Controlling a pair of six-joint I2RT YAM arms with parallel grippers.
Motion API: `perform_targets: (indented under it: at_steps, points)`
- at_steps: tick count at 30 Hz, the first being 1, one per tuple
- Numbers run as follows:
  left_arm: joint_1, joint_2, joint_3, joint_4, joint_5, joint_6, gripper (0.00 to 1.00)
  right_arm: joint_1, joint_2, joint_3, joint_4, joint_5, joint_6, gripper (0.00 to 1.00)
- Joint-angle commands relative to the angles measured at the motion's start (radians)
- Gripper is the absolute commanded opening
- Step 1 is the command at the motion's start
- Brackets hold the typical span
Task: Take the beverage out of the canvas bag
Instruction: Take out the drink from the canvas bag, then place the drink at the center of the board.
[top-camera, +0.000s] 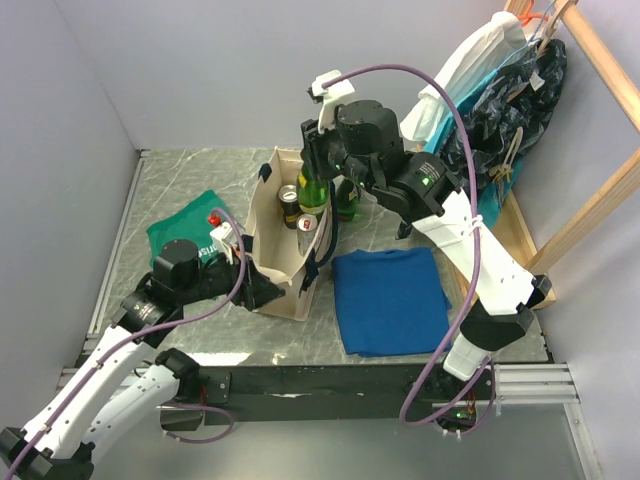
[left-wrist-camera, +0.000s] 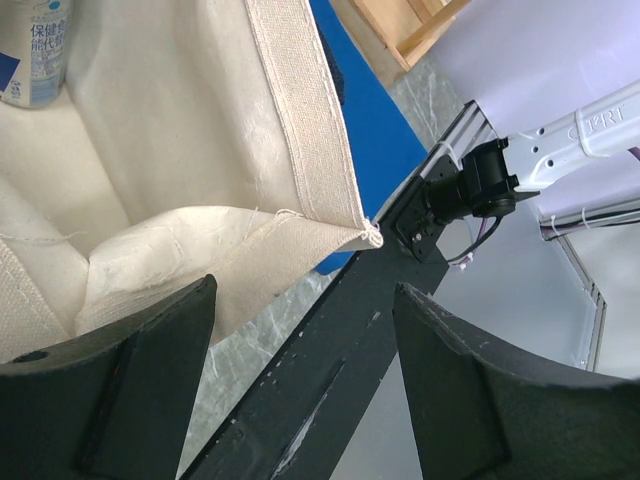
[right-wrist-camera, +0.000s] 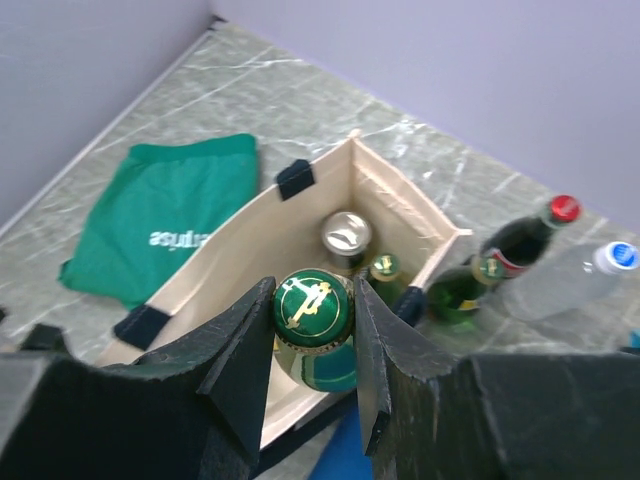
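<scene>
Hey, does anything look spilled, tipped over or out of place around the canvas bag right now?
Nothing is spilled or broken. The canvas bag stands upright, and the right claw is shut on a green bottle over its opening. The only untidy thing is the green cloth to its left, which lies rumpled.

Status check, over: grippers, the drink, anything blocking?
Right gripper shut on green bottle, above canvas bag. Left gripper open beside bag corner. Nothing blocking the lift.

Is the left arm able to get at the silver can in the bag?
Probably not easily: the left gripper is at the near end of the bag, and the right gripper holds a green bottle over the opening, beside the can.
</scene>
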Motion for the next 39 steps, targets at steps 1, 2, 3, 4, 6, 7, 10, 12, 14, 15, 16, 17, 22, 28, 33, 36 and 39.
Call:
perform_targets:
  at_steps: [1, 2, 3, 4, 6, 7, 10, 12, 14, 15, 16, 17, 22, 28, 33, 36, 39]
  points:
    - [-0.004, -0.011, -0.016, -0.026, -0.005, -0.015, 0.77, 0.006, -0.098, 0.069, 0.166, 0.090, -0.042, 0.00]
    - [-0.006, -0.011, -0.016, -0.026, -0.004, -0.014, 0.77, 0.006, -0.101, 0.069, 0.167, 0.106, -0.042, 0.00]
    - [-0.006, -0.009, -0.018, -0.026, -0.002, -0.015, 0.77, 0.004, -0.101, 0.069, 0.170, 0.114, -0.042, 0.00]
    - [-0.006, -0.009, -0.016, -0.024, -0.002, -0.015, 0.77, 0.004, -0.103, 0.069, 0.172, 0.122, -0.042, 0.00]
    - [-0.006, -0.007, -0.016, -0.024, 0.001, -0.014, 0.77, 0.003, -0.104, 0.067, 0.173, 0.162, -0.042, 0.00]
    - [-0.006, -0.007, -0.018, -0.024, 0.002, -0.014, 0.77, 0.001, -0.106, 0.066, 0.178, 0.171, -0.042, 0.00]
    - [-0.006, -0.007, -0.016, -0.024, 0.005, -0.012, 0.77, -0.018, -0.113, 0.055, 0.187, 0.194, -0.042, 0.00]
    - [-0.006, -0.007, -0.016, -0.023, 0.007, -0.012, 0.77, -0.035, -0.119, 0.052, 0.187, 0.197, -0.042, 0.00]
    - [-0.006, -0.007, -0.016, -0.024, 0.005, -0.012, 0.77, -0.064, -0.126, 0.041, 0.192, 0.209, -0.039, 0.00]
    - [-0.006, -0.006, -0.018, -0.023, 0.005, -0.014, 0.77, -0.078, -0.132, 0.021, 0.195, 0.209, -0.036, 0.00]
    - [-0.004, -0.006, -0.016, -0.023, 0.007, -0.012, 0.77, -0.109, -0.136, 0.009, 0.201, 0.205, -0.024, 0.00]
    - [-0.006, -0.004, -0.016, -0.023, 0.008, -0.012, 0.77, -0.129, -0.147, -0.005, 0.207, 0.199, -0.016, 0.00]
    - [-0.006, -0.004, -0.016, -0.023, 0.010, -0.011, 0.77, -0.229, -0.201, -0.153, 0.279, 0.163, 0.025, 0.00]
    - [-0.006, -0.011, -0.018, -0.024, 0.001, -0.014, 0.77, -0.324, -0.224, -0.315, 0.368, 0.162, 0.033, 0.00]
    - [-0.004, -0.017, -0.018, -0.024, -0.002, -0.015, 0.77, -0.382, -0.212, -0.440, 0.449, 0.137, 0.036, 0.00]
    - [-0.006, -0.017, -0.016, -0.024, -0.001, -0.012, 0.77, -0.397, -0.189, -0.462, 0.465, 0.120, 0.045, 0.00]
    - [-0.006, -0.020, -0.016, -0.024, -0.002, -0.015, 0.77, -0.402, -0.167, -0.488, 0.489, 0.122, 0.041, 0.00]
